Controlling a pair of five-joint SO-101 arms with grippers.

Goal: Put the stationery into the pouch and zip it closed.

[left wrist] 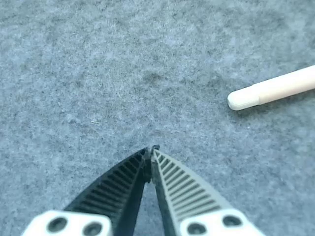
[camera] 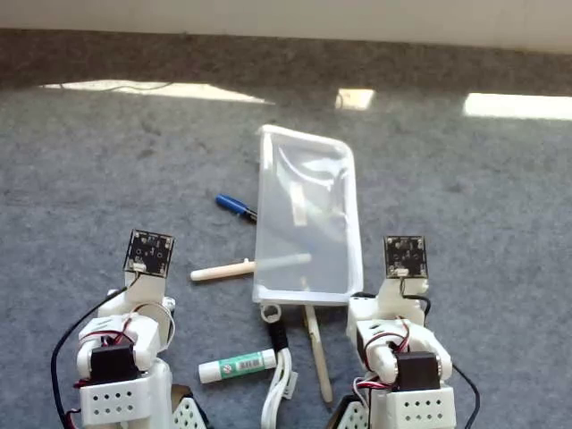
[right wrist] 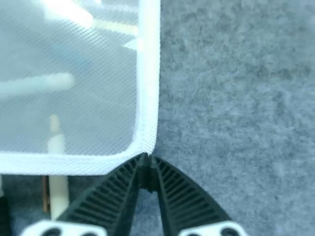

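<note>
Rectangular mesh pouch (camera: 308, 214), fuzzy grey carpet (camera: 465, 197)

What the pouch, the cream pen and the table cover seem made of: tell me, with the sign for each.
Pouch: translucent mesh, likely plastic or nylon, with white woven edging; a fine grid shows and things show through it. Cream pen: probably smooth matte plastic; even surface, rounded end. Table cover: grey felt or short carpet; fuzzy fibres.
</note>
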